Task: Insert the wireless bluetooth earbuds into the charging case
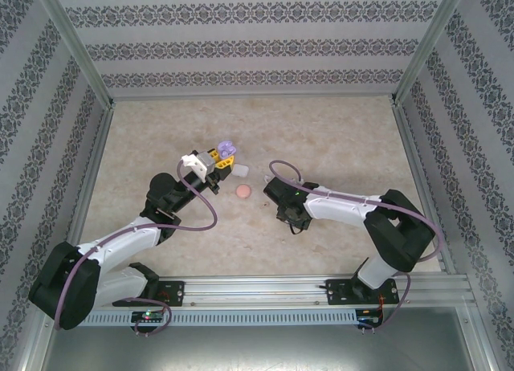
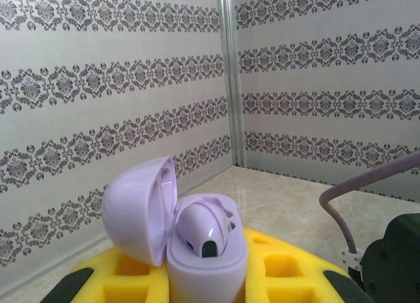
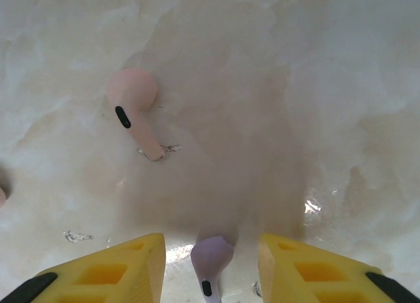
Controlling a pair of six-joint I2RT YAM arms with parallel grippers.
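**One purple bud in, the second under the right gripper**

The left gripper (image 1: 218, 158) is pressed together on the purple case (image 2: 207, 267) and holds it upright above the table (image 1: 337, 138), with the lid (image 2: 139, 211) swung open. In the left wrist view the seated bud (image 2: 205, 227), a purple one, sits in its well with the stem down. I cannot see the well beside it clearly; it seems free.

The right gripper (image 3: 210, 242) points down at the table. Its yellow fingers (image 3: 108, 270) stand spread on both sides of the loose bud (image 3: 211, 260), also purple, which lies on the table between them. There is a gap on each side, so nothing is pinched yet. A pink bud (image 3: 134, 109) lies farther ahead, apart from the fingers.

In the top view a pink round thing (image 1: 242, 192), perhaps another case, lies on the table between the two grippers.

In my judgement the purple pair is half done. What is left is to close on the loose bud, lift it, carry it to the case and put it in the free well. The pink bud is not yet in any case.
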